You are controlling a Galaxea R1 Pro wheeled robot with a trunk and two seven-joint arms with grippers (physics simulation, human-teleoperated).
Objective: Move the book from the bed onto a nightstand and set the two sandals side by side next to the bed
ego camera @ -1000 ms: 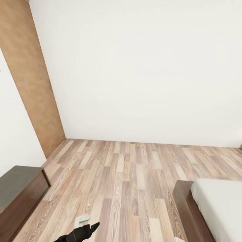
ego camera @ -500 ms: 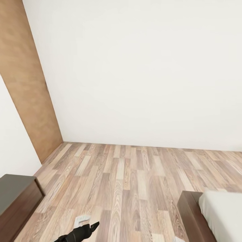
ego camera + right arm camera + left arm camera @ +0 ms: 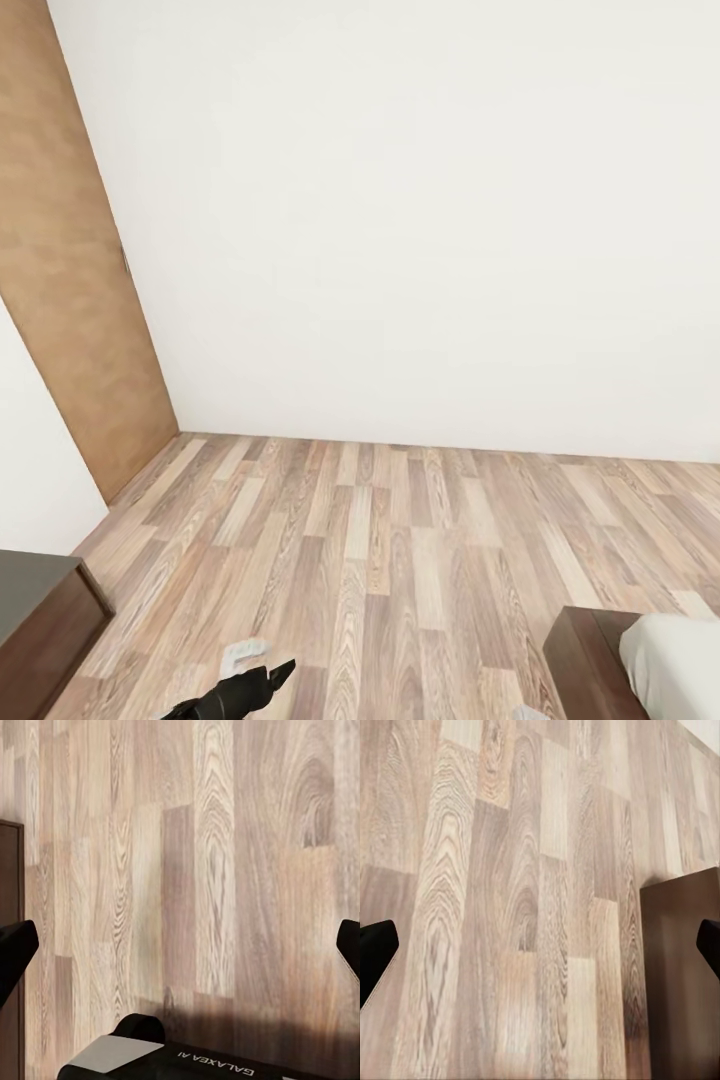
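Facing a blank white wall (image 3: 420,220) and a broad run of wood-plank floor (image 3: 400,560), with a tan door panel (image 3: 70,300) at the head view's left. Robot judged in transit; no handling step in hand.

Noted at the head view's lower right corner: a corner of the bed (image 3: 640,670), dark frame with a sliver of white mattress above it. Lies to the right of both arms, so nearer the right arm than the left. Frame corner points toward the open floor; long axis of the bed not determinable from so small a part. Judged that the coming move calls for a turn or drive to the right to bring the mattress top into sight.

Noted at the lower left corner: a dark wooden cabinet corner (image 3: 40,620), apart from the bed across the floor. Also seen as a dark panel (image 3: 682,975) in the right wrist view.

Left gripper (image 3: 262,680) low at the head view's bottom edge, dark and pointing forward over the floor. In the left wrist view, left gripper (image 3: 540,945) spread wide, holding nothing. Right gripper (image 3: 180,952) likewise spread wide and empty above the planks, with part of the robot's own base (image 3: 172,1057) beneath.

Book, sandals and nightstand: location cannot be told from these views.
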